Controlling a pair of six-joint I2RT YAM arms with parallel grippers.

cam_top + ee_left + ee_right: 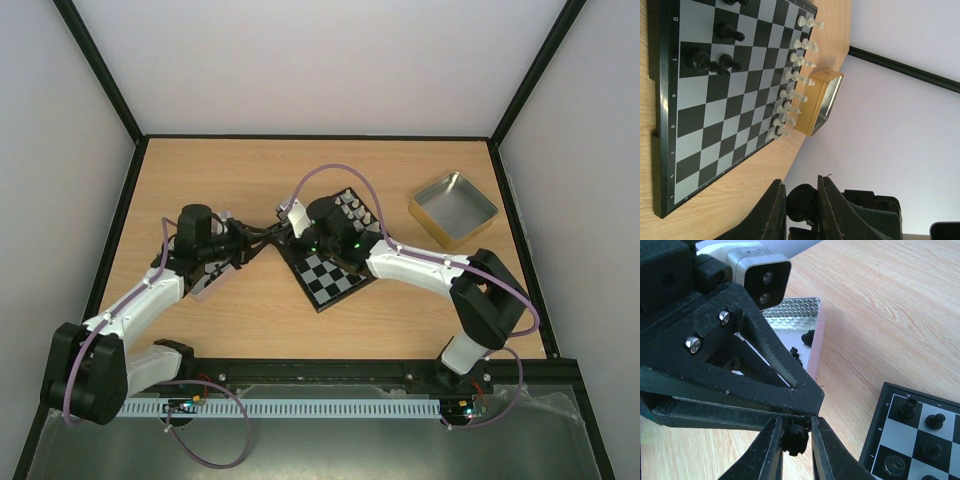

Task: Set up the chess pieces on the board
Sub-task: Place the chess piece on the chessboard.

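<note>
The board [332,268] lies at the table's middle, with silvery-white pieces [355,211] along its far edge. My two grippers meet tip to tip just left of it. In the left wrist view my left gripper [799,181] is shut on the round base of a black chess piece [801,202]. In the right wrist view my right gripper [795,420] has its fingers tight on both sides of that piece's crown-topped head [795,438], under the left gripper's fingers. Several black pieces [722,32] stand on the board [715,125]. The white row [795,75] lines its far side.
A shallow silver tin [800,315] holding loose black pieces [809,337] lies under the left gripper [262,238], left of the board. A gold-sided empty tin [453,208] sits at the back right, beyond the white row. Black rails edge the table.
</note>
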